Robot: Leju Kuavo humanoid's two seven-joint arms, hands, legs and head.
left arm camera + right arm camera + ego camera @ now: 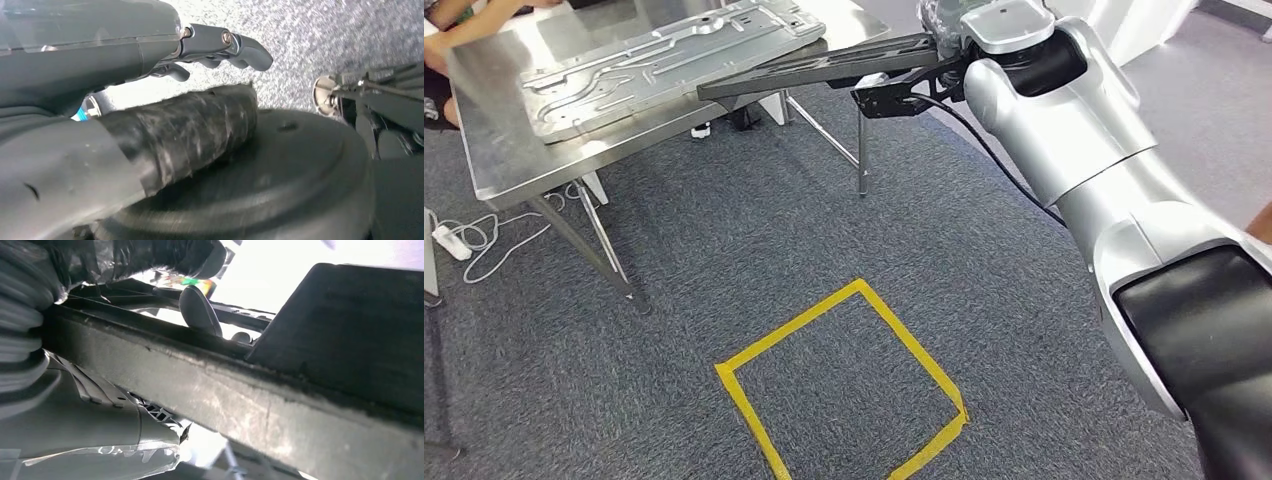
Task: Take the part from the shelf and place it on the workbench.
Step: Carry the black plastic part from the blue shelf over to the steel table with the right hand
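Grey carpet [724, 250] spreads under us, marked with a yellow tape square [844, 385]. Beyond our right hand [944, 35] stands the steel workbench [494, 150], carrying a stamped silver panel [664, 55] on its top. Our right hand grips the dark flat part [824, 68]; it juts out from the hand over the near edge of the workbench, apart from the panel. From the right wrist, a grey fingertip [199, 310] hooks over the part's rail [240, 390]. Our left hand [215, 50] hangs over the carpet, fingers curled loosely inward with nothing in them. A white cable [474, 240] lies on the floor, far across from the right hand.
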